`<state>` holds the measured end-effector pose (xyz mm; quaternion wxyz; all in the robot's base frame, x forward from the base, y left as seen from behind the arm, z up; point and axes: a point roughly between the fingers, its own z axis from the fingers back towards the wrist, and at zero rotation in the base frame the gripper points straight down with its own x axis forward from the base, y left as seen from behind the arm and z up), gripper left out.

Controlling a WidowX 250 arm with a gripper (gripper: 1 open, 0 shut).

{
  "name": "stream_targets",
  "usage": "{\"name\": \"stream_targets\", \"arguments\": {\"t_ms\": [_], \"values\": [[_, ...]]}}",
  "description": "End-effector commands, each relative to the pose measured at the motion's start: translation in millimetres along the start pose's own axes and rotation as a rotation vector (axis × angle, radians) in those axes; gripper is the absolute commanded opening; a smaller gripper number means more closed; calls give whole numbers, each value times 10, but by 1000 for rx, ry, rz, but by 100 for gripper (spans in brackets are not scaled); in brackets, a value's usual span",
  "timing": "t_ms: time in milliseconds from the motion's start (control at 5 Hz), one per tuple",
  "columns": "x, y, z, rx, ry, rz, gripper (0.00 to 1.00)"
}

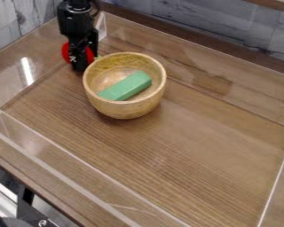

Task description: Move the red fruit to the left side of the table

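The red fruit (pixel 74 58) lies on the brown wooden table (pixel 169 164) at the far left corner, just left of a wooden bowl. My black gripper (pixel 78 51) points straight down over it, open, with its fingers low on either side of the fruit. The middle of the fruit is covered by the near finger; red shows to the left and right of it. I cannot tell whether the fingers touch it.
The wooden bowl (pixel 123 110) stands right beside the gripper and holds a green block (pixel 123 87). Low clear acrylic walls (pixel 17 69) border the table, and the far left one is close behind the gripper.
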<state>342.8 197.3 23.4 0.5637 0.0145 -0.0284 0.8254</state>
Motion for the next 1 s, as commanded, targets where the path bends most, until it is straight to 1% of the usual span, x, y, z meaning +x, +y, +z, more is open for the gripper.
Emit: {"name": "stream_targets", "arguments": {"t_ms": [0,200,400,600,800], "values": [[39,-19,115,-7,5,-10,100],[112,-10,180,0,12,-11,100],[64,-8,229,7,19,17,100],[15,-4,281,14,28,45,0],[67,96,319,22,34,53,100]]}}
